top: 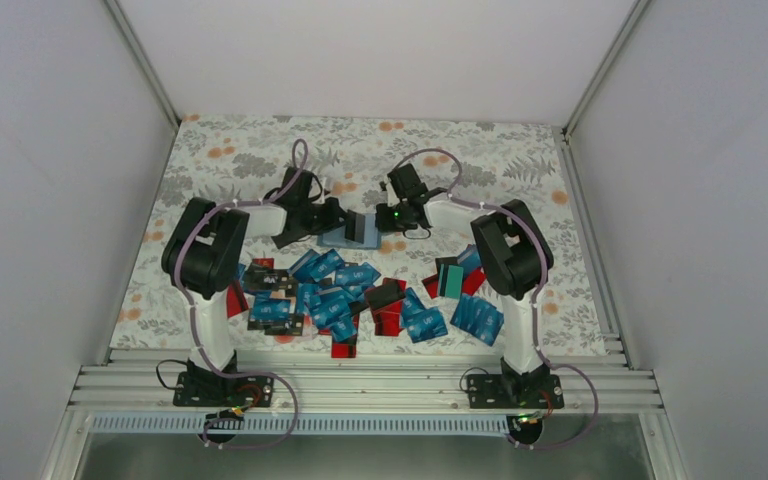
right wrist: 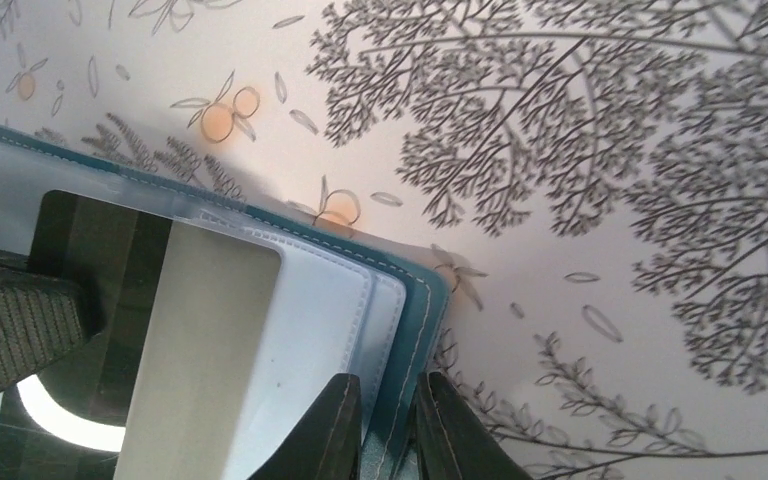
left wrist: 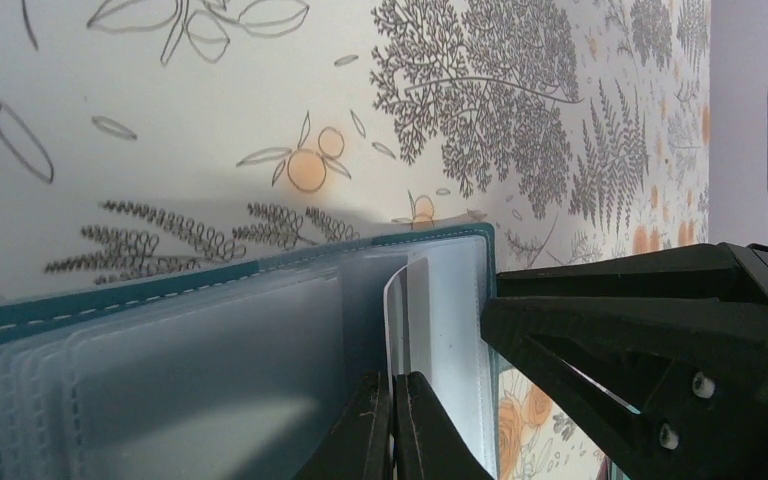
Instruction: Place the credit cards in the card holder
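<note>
The teal card holder (top: 355, 232) lies open on the cloth between both grippers. My left gripper (top: 332, 217) is shut on a thin credit card (left wrist: 398, 320), seen edge-on, standing partly inside one of the holder's clear sleeves (left wrist: 160, 370). In the left wrist view its fingertips (left wrist: 392, 400) pinch the card's near edge. My right gripper (top: 388, 214) is shut on the holder's teal cover edge (right wrist: 415, 300), jaws (right wrist: 392, 405) either side of it. In the right wrist view the card (right wrist: 200, 340) shows through a sleeve. Many loose credit cards (top: 330, 295), mostly blue, lie nearer the arm bases.
More cards, blue, red, black and one teal-green (top: 450, 280), lie by the right arm's base. The floral cloth (top: 500, 160) covers the table. White walls close in on both sides and the back. A metal rail (top: 360, 380) runs along the near edge.
</note>
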`<action>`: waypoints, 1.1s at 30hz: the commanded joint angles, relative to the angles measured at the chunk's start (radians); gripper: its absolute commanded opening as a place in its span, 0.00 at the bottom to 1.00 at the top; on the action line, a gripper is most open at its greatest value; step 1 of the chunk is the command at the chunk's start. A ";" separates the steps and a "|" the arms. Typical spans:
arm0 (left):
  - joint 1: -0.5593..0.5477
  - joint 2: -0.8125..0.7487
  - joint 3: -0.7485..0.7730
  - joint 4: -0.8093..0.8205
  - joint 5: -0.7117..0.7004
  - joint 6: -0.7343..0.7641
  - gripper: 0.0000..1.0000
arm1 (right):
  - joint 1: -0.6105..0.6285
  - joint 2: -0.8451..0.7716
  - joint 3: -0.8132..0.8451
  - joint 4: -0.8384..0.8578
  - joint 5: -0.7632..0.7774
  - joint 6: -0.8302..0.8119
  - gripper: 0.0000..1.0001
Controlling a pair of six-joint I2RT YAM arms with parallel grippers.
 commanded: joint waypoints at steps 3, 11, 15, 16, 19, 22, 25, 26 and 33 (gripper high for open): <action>-0.006 -0.038 -0.067 0.002 -0.015 -0.001 0.02 | 0.040 -0.004 -0.039 -0.063 -0.012 0.003 0.16; -0.006 -0.036 -0.071 -0.012 -0.019 0.011 0.02 | 0.040 -0.064 -0.053 -0.074 -0.005 -0.012 0.19; -0.008 -0.036 -0.070 -0.022 -0.013 0.014 0.02 | 0.040 -0.111 -0.090 -0.062 -0.045 -0.029 0.20; -0.009 -0.036 -0.070 -0.022 -0.013 0.013 0.02 | 0.041 -0.116 -0.099 -0.059 -0.053 -0.029 0.20; -0.013 -0.035 -0.070 -0.021 -0.014 0.013 0.02 | 0.039 -0.120 -0.120 -0.045 -0.069 -0.026 0.20; -0.016 -0.030 -0.069 -0.024 -0.014 0.011 0.02 | 0.040 -0.110 -0.128 -0.037 -0.071 -0.022 0.17; -0.020 -0.030 -0.065 -0.027 -0.015 0.011 0.02 | 0.040 -0.092 -0.129 -0.031 -0.068 -0.019 0.15; -0.021 -0.030 -0.065 -0.030 -0.016 0.013 0.02 | 0.039 -0.087 -0.129 -0.028 -0.066 -0.020 0.13; -0.024 -0.026 -0.055 -0.037 -0.020 0.013 0.02 | 0.040 -0.071 -0.131 -0.020 -0.072 -0.016 0.08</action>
